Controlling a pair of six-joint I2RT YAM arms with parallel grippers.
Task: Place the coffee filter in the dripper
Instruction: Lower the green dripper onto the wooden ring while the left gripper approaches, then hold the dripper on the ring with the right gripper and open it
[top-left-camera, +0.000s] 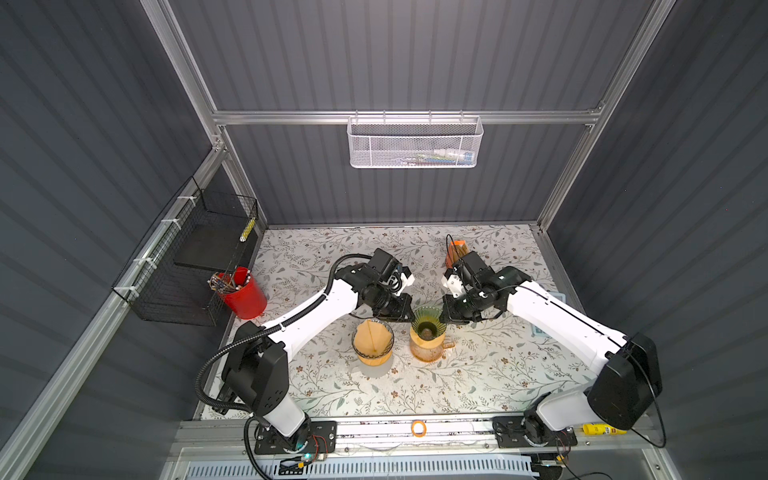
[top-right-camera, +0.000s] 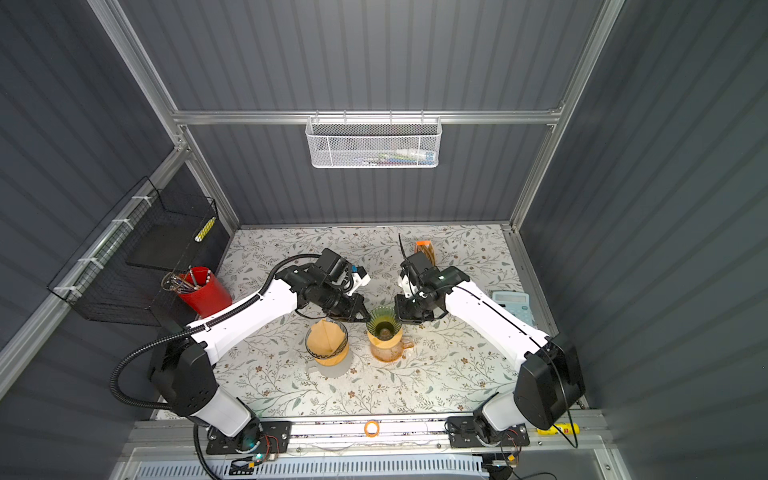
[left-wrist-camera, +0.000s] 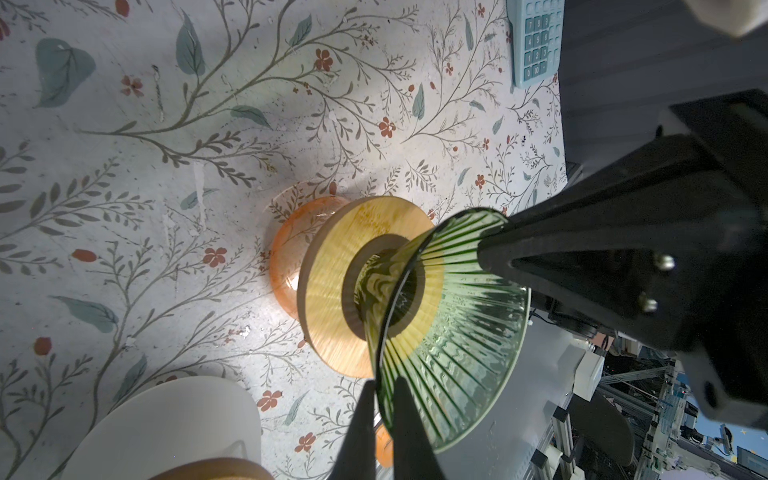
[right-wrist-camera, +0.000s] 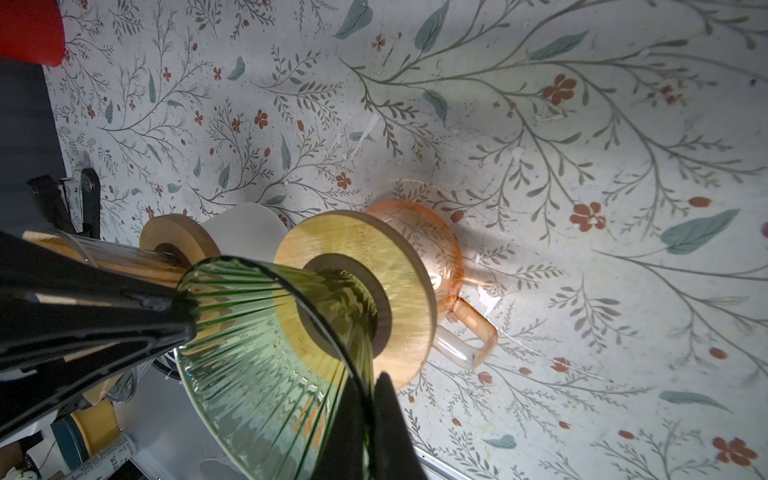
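Left gripper (left-wrist-camera: 383, 395) and right gripper (right-wrist-camera: 370, 388) are clamped shut on opposite rim edges of the green dripper (left-wrist-camera: 449, 332).

At frame centre the dripper (top-left-camera: 428, 322) sits on a mug (top-left-camera: 427, 352); just left, the filter (top-left-camera: 371, 338) lies in a second dripper (top-left-camera: 376, 354).

Glossy glass dripper (left-wrist-camera: 457, 332), matt wooden collar (left-wrist-camera: 328, 266)

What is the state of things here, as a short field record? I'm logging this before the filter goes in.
green dripper: on wooden collar over orange mug; no filter seen inside
coffee filter: brown, in second dripper alongside
left gripper: shut on green dripper's rim
right gripper: shut on opposite rim
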